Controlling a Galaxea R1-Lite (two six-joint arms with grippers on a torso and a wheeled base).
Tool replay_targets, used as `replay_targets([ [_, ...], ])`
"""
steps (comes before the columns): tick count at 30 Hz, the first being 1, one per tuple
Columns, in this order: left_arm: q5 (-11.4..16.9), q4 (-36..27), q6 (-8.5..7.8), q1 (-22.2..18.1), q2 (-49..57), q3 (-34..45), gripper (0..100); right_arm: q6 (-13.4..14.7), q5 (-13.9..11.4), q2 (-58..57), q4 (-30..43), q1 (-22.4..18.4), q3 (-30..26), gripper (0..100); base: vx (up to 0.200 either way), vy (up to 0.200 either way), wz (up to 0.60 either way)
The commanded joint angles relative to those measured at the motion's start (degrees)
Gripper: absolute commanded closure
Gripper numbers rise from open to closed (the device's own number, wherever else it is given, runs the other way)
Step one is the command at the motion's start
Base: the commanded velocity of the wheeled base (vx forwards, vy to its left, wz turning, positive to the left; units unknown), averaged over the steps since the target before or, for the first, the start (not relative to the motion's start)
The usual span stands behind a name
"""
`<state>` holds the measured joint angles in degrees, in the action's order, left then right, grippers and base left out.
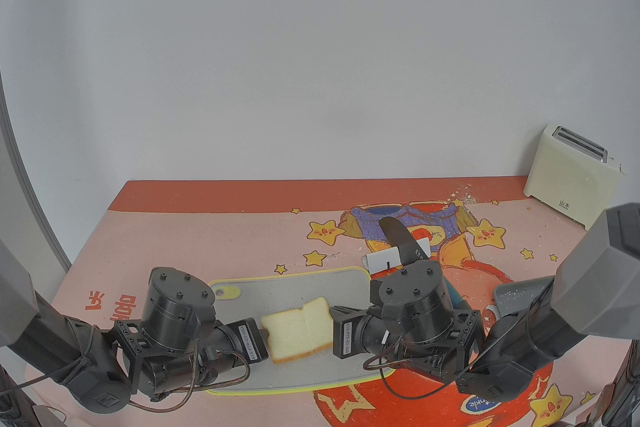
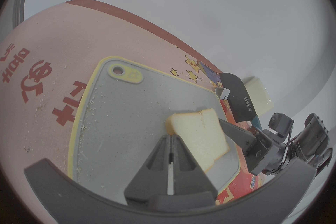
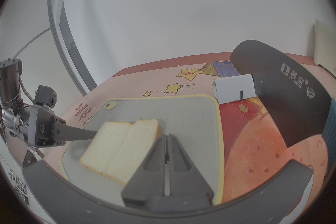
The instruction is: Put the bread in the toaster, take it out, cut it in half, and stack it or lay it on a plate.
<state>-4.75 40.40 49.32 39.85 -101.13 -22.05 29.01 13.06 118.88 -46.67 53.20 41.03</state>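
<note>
The bread lies flat on a grey cutting board with a yellow rim. In the right wrist view a line runs across the bread, so it looks like two halves side by side. My left gripper is shut, its tips against the bread's left edge. My right gripper is shut too, its tips at the bread's right edge. The left gripper and the right gripper each hold nothing between their fingers. The cream toaster stands at the table's far right.
A black-bladed knife rests in a white holder just behind the board's right end. A grey speckled, dish-like shape is partly hidden by the right arm. Crumbs dot the board and the pink mat.
</note>
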Motion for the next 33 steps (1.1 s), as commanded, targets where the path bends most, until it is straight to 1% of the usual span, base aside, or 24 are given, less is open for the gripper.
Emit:
replay_targets([
  [1,0.0,0.1,0.07,0.6,-0.1,0.0,100,0.4,0.0,-0.6,-0.1,0.6,0.2,100,0.000,0.000,0.00],
  [3,0.0,0.0,0.07,0.8,-0.1,0.0,100,0.7,0.0,-0.9,-0.1,0.9,0.2,100,0.000,0.000,0.00],
  [7,0.0,0.1,0.07,0.8,-0.2,0.1,100,1.0,-0.1,-2.4,-0.2,2.9,0.2,100,0.000,0.000,0.00],
  [11,0.0,0.1,0.07,0.8,-0.2,0.1,100,2.6,-0.8,-4.7,-0.2,5.1,0.0,100,0.000,0.000,0.00],
  [14,0.0,0.1,0.07,0.8,-0.2,0.1,100,4.3,-3.5,-7.5,-0.2,7.7,-0.7,100,0.000,0.000,0.00],
  [15,0.0,0.1,0.07,0.8,-0.3,0.0,100,4.9,-4.8,-8.7,-0.2,8.5,-1.4,100,0.000,0.000,0.00],
  [16,0.0,0.1,0.07,0.8,-0.3,0.0,100,4.9,-4.8,-8.7,-0.2,8.5,-1.4,100,0.000,0.000,0.00],
  [17,0.0,0.1,0.07,0.8,-0.3,0.1,100,5.4,-6.4,-9.9,-0.2,8.8,-2.3,100,0.000,0.000,0.00],
  [18,0.0,0.1,0.07,0.8,-0.3,0.1,100,5.8,-8.1,-11.1,-0.2,8.3,-2.4,100,0.000,0.000,0.00],
  [19,0.0,0.0,0.07,0.8,-0.3,0.1,100,5.8,-8.2,-11.5,-0.2,7.8,-2.4,100,0.000,0.000,0.00],
  [21,-0.1,0.0,0.07,0.8,-0.3,0.1,100,5.7,-8.1,-11.5,-0.1,6.4,-2.2,100,0.000,0.000,0.00],
  [24,-0.1,0.0,0.07,0.8,-0.4,0.1,100,5.0,-7.9,-11.0,0.5,3.2,-2.1,100,0.000,0.000,0.00],
  [26,-0.1,0.0,0.07,0.8,-0.4,0.1,100,4.6,-7.9,-10.6,0.6,2.0,-1.8,100,0.000,0.000,0.00],
  [33,-0.1,0.0,0.07,0.8,-0.3,0.1,100,4.5,-6.9,-8.9,0.9,1.5,-1.0,100,0.000,0.000,0.00],
])
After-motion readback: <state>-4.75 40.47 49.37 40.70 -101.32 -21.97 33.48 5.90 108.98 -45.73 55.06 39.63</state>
